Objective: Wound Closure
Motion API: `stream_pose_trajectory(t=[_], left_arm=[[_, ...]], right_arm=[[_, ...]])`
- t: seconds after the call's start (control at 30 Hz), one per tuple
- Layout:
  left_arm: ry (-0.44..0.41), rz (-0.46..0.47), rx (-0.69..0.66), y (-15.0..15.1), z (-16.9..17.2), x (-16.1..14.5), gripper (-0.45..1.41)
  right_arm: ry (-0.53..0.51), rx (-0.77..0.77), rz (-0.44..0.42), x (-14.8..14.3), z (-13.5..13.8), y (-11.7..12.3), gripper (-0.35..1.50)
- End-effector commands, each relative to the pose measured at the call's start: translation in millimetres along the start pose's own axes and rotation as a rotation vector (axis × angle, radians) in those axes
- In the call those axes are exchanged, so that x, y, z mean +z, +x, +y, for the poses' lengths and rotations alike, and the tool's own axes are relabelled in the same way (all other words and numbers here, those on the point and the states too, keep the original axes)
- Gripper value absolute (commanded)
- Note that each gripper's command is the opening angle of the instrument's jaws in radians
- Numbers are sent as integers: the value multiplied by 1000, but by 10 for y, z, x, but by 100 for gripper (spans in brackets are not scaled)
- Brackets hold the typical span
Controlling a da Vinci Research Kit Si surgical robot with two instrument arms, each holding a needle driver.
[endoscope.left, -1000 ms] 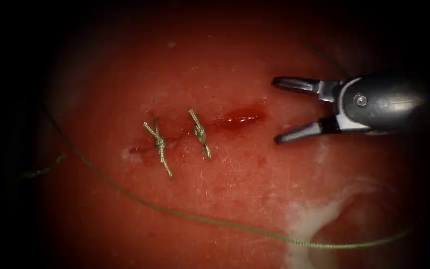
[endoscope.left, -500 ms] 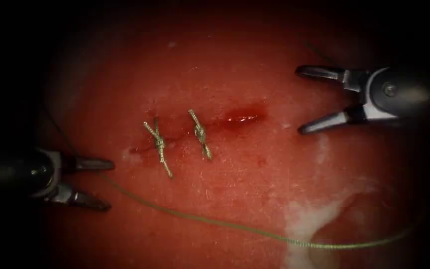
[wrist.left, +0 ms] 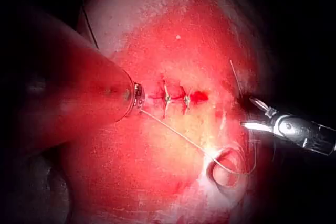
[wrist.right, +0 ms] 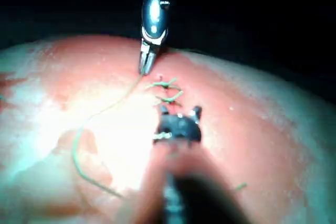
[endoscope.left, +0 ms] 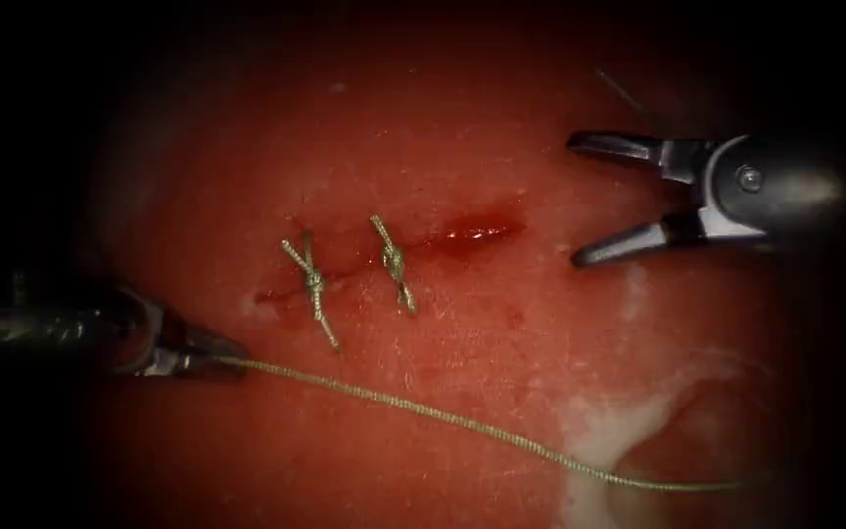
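Observation:
The tissue carries a cut with two knotted stitches; its right end gapes with red fluid. My left tool lies left of and below the cut, jaws shut on the green thread. From the jaws the thread runs straight to the lower right. My right tool hovers right of the cut, jaws wide open and holding nothing. The left wrist view has the left tool gripping the thread. The right wrist view has the right tool open beside the stitches.
A pale whitish patch marks the tissue at the lower right, where the thread curls. A thin dark strand rises above the right tool.
The left tool came in from the left and shut on the thread, which now runs straight from its jaws. The right tool drew back to the right, still open.

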Motion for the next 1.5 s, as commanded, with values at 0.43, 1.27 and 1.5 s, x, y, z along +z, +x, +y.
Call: stream_pose_trajectory(t=[0.43, 1.27, 1.5], left_arm=[[36, 31, 35, 144, -48, 18, -35], [13, 161, -204, 266, -132, 120, 78], [-28, 205, -204, 235, -129, 24, 79]], right_arm=[[-191, 123, 86, -154, 45, 94, 141], [-169, 109, 86, -126, 24, 103, 141], [-156, 103, 85, -114, 18, 101, 141]])
